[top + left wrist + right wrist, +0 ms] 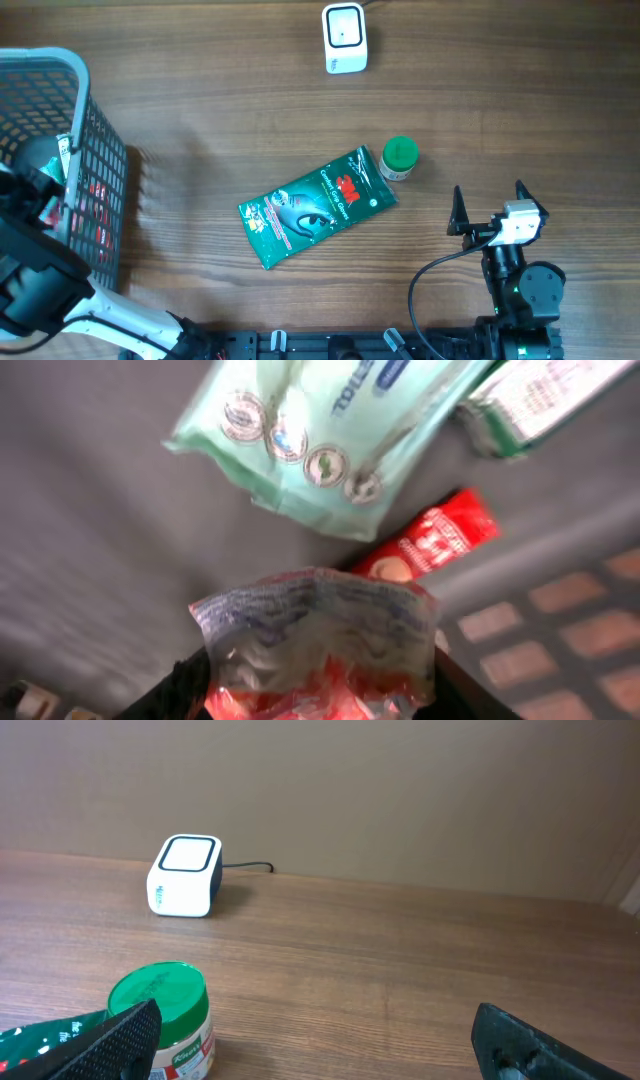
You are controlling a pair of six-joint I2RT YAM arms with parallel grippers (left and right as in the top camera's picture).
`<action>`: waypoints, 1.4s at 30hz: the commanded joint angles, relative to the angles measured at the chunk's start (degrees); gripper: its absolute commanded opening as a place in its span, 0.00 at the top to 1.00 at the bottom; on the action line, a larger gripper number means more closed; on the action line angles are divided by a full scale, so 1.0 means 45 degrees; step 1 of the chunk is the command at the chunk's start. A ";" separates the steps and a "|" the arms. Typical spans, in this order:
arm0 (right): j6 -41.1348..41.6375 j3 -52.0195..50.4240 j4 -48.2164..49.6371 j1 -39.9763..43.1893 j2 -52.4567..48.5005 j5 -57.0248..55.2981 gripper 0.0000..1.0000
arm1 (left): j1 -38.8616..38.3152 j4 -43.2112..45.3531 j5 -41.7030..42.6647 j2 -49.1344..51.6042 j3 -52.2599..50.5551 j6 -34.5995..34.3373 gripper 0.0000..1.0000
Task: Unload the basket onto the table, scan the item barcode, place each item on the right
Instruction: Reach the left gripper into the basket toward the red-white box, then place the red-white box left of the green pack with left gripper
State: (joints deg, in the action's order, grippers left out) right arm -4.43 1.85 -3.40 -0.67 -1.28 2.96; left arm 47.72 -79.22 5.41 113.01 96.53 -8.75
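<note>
One green pouch point(318, 205) flat, long axis diagonal, lower-left to upper-right.

We see the worktop point(200, 130) softly and evenly lit from above, with only a faint streaked shadow beside the basket point(100, 180). Our left wrist view is dim and smeared. The crinkled packet point(315, 640) near the lens is unfocused, with pale glare. The right wrist view is bright and sharp.
</note>
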 commanded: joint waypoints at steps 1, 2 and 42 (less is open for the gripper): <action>-0.0117 0.0005 0.0034 -0.0005 0.0073 0.0112 0.00 | 0.0000 -0.0933 -0.0117 -0.1161 0.2307 0.0228 0.50; -0.0117 0.0005 0.0034 -0.0005 0.0073 0.0112 0.00 | 0.0000 -0.1350 -0.0112 -0.1525 0.3026 0.0131 0.50; -0.0121 0.0005 0.0034 -0.0005 0.0073 0.0112 0.00 | -1.3313 0.5100 0.0243 -0.2050 -0.4201 -0.5134 0.13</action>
State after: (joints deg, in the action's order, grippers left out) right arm -4.43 1.85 -3.40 -0.67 -1.28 2.96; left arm -12.67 -53.54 7.16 106.50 73.97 -31.88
